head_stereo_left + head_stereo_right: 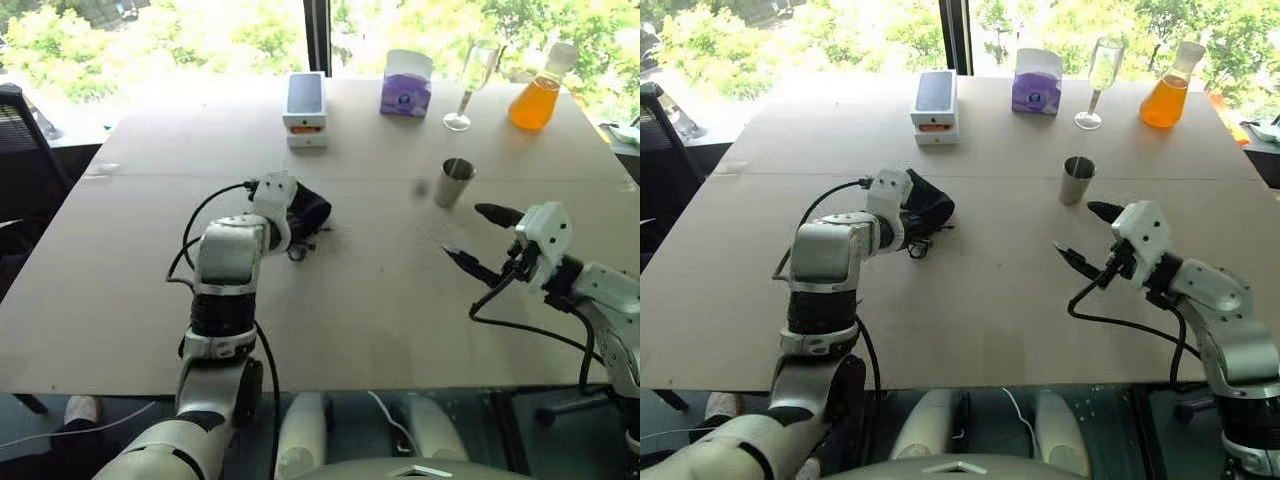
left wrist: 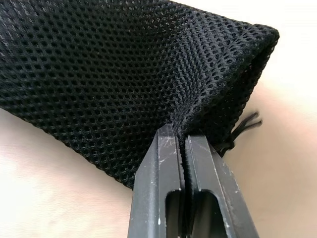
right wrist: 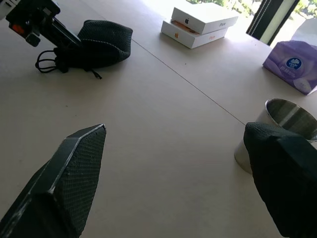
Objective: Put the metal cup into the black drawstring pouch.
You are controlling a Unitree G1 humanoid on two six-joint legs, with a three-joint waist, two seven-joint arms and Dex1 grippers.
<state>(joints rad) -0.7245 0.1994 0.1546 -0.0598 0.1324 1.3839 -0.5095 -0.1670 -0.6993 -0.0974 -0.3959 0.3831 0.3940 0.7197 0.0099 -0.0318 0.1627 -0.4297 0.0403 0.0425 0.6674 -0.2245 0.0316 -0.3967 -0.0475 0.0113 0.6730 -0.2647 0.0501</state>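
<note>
Metal cup [image 1: 454, 182]: upright, mouth up, long axis vertical, right of the table's middle toward the far edge, just beyond the right gripper [image 1: 484, 240], whose jaws stand wide apart; left gripper [image 2: 184, 148], jaws clamped on the black drawstring pouch [image 1: 307, 213], lies well apart.

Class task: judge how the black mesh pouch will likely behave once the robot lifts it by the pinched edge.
The black mesh pouch looks soft, so it will probably sag below the left claw, which is shut on a fold. Its open weave suggests little weight. Its cord trails loose and may dangle.
</note>
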